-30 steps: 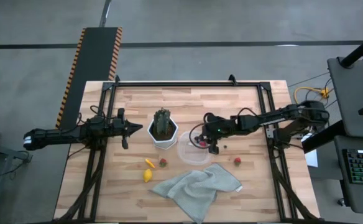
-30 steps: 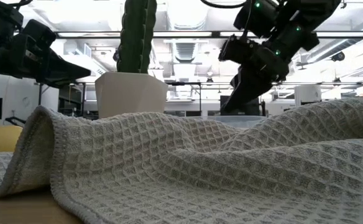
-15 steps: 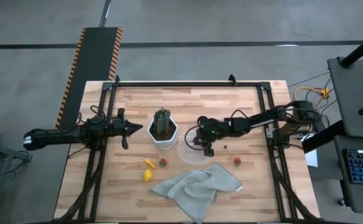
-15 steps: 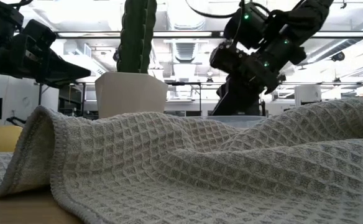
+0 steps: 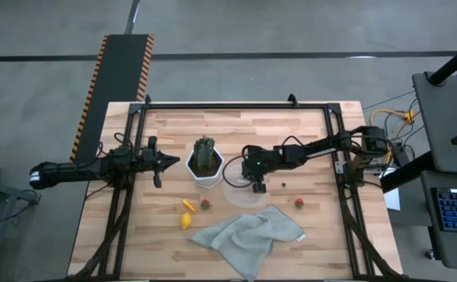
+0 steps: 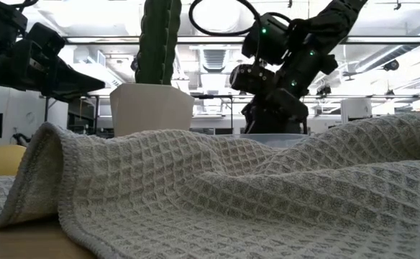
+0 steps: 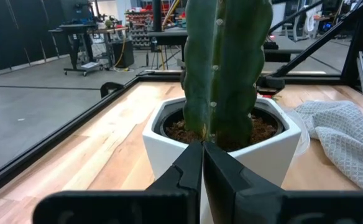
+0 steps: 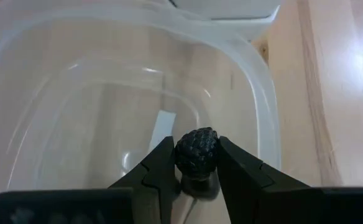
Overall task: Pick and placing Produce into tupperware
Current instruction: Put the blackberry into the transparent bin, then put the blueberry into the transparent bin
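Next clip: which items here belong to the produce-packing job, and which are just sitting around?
Job items: clear tub; dark berry held in the right tool over the tub; strawberries and yellow pieces on the table.

Bystanders: cactus in its white pot; grey cloth; left tool, parked beside the pot.

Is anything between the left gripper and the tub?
Yes. In the high view the white pot with its cactus stands between the left gripper and the tub; the left wrist view shows the pot right ahead of the shut fingers.
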Available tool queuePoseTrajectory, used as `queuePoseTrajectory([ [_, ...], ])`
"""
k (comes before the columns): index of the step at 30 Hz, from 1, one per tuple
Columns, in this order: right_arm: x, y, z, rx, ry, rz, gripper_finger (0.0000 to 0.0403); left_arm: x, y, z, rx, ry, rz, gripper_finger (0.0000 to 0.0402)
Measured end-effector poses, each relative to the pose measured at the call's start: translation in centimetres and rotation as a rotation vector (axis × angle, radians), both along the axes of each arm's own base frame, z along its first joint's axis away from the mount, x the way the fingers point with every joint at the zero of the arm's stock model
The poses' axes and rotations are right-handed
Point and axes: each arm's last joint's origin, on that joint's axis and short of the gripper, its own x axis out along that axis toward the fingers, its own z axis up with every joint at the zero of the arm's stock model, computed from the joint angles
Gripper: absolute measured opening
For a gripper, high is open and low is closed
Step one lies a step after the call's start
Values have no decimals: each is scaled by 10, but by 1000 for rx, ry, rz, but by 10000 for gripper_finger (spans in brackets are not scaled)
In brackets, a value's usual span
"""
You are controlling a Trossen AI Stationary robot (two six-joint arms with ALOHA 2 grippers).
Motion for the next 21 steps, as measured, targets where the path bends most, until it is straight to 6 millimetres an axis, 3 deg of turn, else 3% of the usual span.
queuePoseTrajectory([
  [6, 0, 0, 0, 0, 0, 9, 100, 0, 0, 0, -1, 6, 0, 0],
  [15, 0, -1, 0, -7, -5, 16, 158, 0, 0, 0, 0, 4, 0, 0],
  [21, 2, -1, 5, 4, -20, 0, 174, 0, 0, 0, 0, 4, 0, 0],
])
